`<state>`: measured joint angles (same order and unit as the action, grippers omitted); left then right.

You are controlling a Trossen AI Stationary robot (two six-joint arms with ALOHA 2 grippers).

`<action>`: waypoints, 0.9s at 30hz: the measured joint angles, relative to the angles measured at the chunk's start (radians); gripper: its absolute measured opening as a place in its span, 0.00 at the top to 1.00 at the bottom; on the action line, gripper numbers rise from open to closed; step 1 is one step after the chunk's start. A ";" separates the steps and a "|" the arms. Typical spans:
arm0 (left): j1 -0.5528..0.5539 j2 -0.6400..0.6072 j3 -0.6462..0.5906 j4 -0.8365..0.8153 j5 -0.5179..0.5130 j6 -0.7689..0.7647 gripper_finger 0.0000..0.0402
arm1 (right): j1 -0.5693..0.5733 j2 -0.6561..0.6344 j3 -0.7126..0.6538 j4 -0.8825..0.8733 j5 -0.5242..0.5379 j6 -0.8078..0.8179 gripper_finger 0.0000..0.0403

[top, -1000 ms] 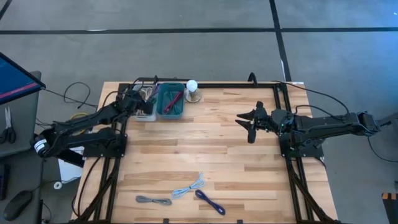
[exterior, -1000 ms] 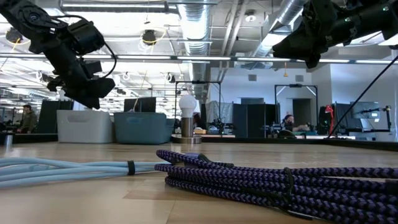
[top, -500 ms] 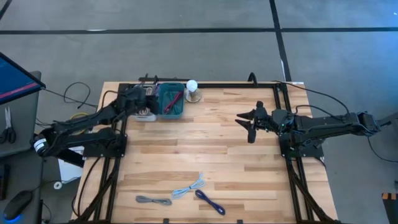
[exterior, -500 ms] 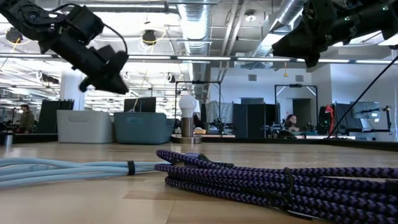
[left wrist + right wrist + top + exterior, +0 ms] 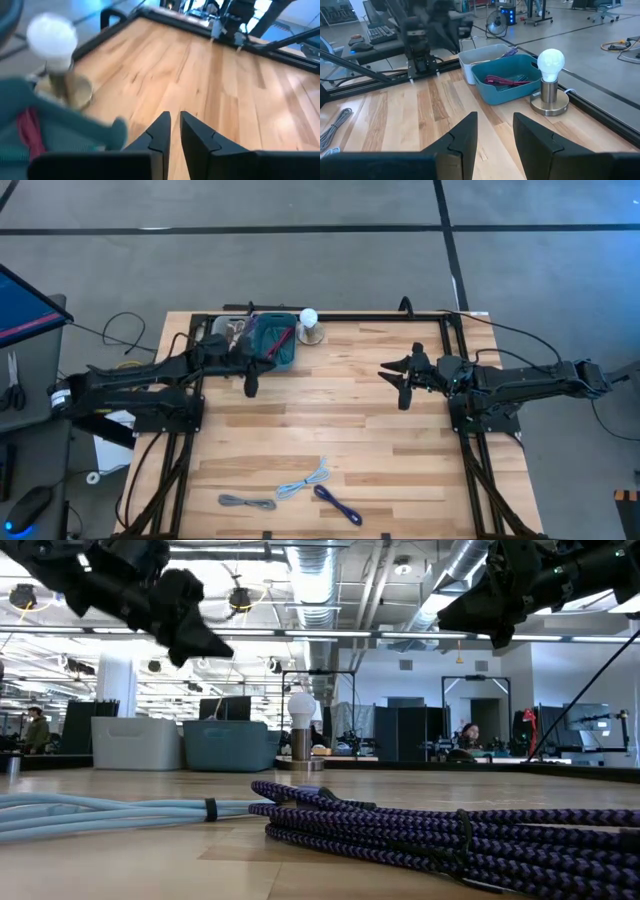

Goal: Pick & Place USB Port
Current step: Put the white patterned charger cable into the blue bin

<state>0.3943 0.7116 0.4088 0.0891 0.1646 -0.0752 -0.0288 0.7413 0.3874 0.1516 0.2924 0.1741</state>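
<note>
1. The left pincer (image 5: 250, 387) has swung away from the white bin (image 5: 232, 340) and now hangs just beside the teal bin (image 5: 274, 342), fingers nearly closed and empty.
2. Three cables lie well apart from it: grey cable (image 5: 246, 502), light blue cable (image 5: 303, 481), purple cable (image 5: 337, 504).
3. The right pincer (image 5: 402, 377) hovers open over the worktop (image 5: 340, 420).

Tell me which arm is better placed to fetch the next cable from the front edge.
Probably the left pincer: empty, nearly shut, pointing toward the cables. The right pincer hangs open mid-table.
</note>
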 joint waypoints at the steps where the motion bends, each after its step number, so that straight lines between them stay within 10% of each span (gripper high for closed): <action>1: -0.030 0.000 0.014 0.001 -0.029 0.012 0.91 | 0.000 0.000 0.000 0.000 0.000 0.000 0.71; 27: -0.734 0.293 0.531 -0.683 -0.403 -0.119 0.96 | 0.000 0.000 0.000 0.022 -0.004 0.003 0.71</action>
<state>-0.3399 1.0046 0.9400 -0.5937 -0.2385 -0.1940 -0.0288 0.7414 0.3874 0.1734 0.2886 0.1768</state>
